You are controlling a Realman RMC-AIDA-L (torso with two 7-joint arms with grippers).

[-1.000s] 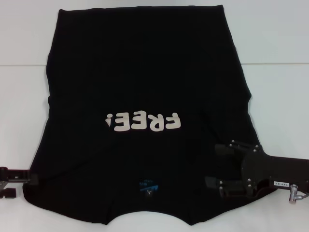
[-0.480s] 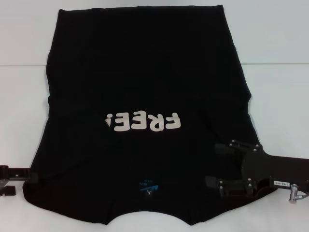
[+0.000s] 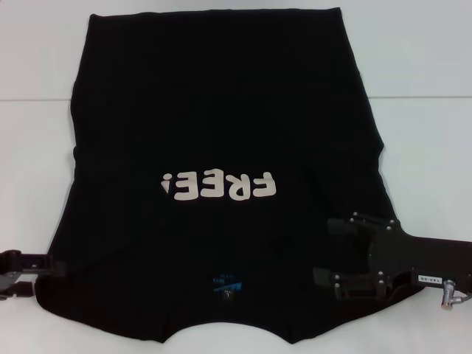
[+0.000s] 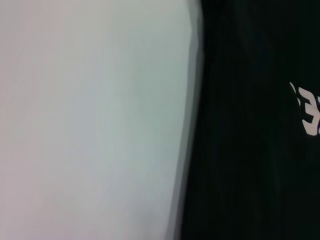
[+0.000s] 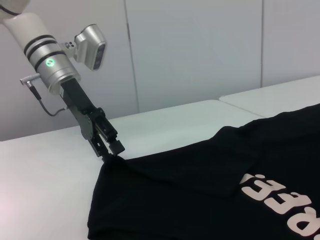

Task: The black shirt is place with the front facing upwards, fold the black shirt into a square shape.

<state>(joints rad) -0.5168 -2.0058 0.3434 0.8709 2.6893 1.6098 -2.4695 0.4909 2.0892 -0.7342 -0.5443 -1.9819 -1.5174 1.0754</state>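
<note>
Black shirt (image 3: pixel 221 110) flat, near edge fully in view (left gripper (image 5: pixel 111 150) open above its corner; right gripper (image 3: pixel 332 254) jaws spread).

Black shirt (image 3: pixel 221 110): plain black cloth, unpatterned; white block "FREE!" lettering (image 3: pixel 220 185) at centre; small blue neck label (image 3: pixel 226 282) at 6 o'clock.
Table (image 3: pixel 428 66): plain white, a thin grey seam line running 9 to 3 o'clock.
Right gripper (image 3: pixel 335 254), at 4 o'clock: black body, small silver screw heads, a white tag with dark print.
Left gripper (image 5: pixel 111 150), at 8 o'clock: black fingers; arm behind it white and silver with black bands and a green light.
Wall (image 5: pixel 200 50): pale grey-white panels.
</note>
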